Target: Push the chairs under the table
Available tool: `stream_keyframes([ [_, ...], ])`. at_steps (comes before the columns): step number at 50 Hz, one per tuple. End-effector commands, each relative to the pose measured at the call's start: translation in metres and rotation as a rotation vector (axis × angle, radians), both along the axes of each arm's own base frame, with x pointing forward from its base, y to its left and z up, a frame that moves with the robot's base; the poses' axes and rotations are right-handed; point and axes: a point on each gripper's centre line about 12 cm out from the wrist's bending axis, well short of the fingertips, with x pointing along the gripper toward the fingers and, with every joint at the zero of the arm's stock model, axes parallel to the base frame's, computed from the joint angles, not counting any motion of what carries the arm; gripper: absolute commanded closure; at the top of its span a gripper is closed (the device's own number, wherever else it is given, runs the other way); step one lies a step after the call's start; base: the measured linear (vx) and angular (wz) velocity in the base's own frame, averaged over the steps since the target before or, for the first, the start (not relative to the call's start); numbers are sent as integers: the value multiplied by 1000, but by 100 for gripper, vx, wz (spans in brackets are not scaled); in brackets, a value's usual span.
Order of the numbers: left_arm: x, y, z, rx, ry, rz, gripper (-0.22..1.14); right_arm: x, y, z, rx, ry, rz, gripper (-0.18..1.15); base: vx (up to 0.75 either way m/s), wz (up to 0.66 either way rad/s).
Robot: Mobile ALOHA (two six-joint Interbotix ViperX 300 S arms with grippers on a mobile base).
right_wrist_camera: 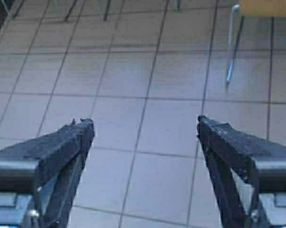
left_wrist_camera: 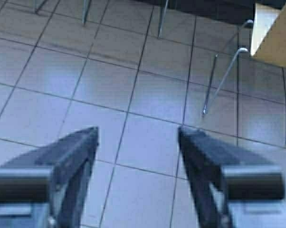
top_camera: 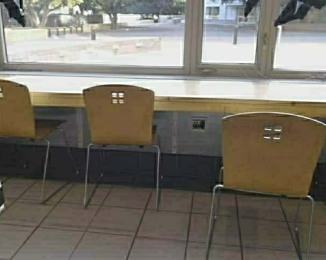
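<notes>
Three light tan plywood chairs face the long pale-topped table (top_camera: pixel 174 89) below the window. The left chair (top_camera: pixel 8 111) is cut off by the frame edge, the middle chair (top_camera: pixel 118 116) sits tucked close, and the right chair (top_camera: pixel 271 154) stands nearer the camera, its legs cropped. The left gripper (left_wrist_camera: pixel 138 137) and the right gripper (right_wrist_camera: pixel 145 130) both hang spread wide and empty over the tiled floor (top_camera: pixel 152 227).

— What's behind it all?
— A wide window (top_camera: pixel 98 38), daylight outside, a wall outlet (top_camera: pixel 198 124) on the grey wall.
— And underfoot?
— Brownish floor tiles (top_camera: pixel 114 227), dark grout.
</notes>
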Motion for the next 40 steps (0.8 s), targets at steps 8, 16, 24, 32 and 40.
stream_keyframes([
  [8, 2, 1, 11, -5, -32, 4, 4, -1, 0, -5, -3, 10, 1, 0, -8, -17],
  [16, 1, 1, 12, -8, -35, 6, 4, -7, -1, -19, -10, 50, 0, 0, 2, -16],
  [24, 1, 1, 14, -7, -43, 5, 4, 0, 1, -18, -9, 47, 0, 0, 6, -12],
  [32, 0, 1, 21, -8, -66, 4, 4, 0, 1, -19, -8, 67, 2, 0, 9, -11],
  [40, -2, 1, 21, -5, -66, 3, 4, 2, 2, -16, -1, 63, 0, 0, 14, -15],
])
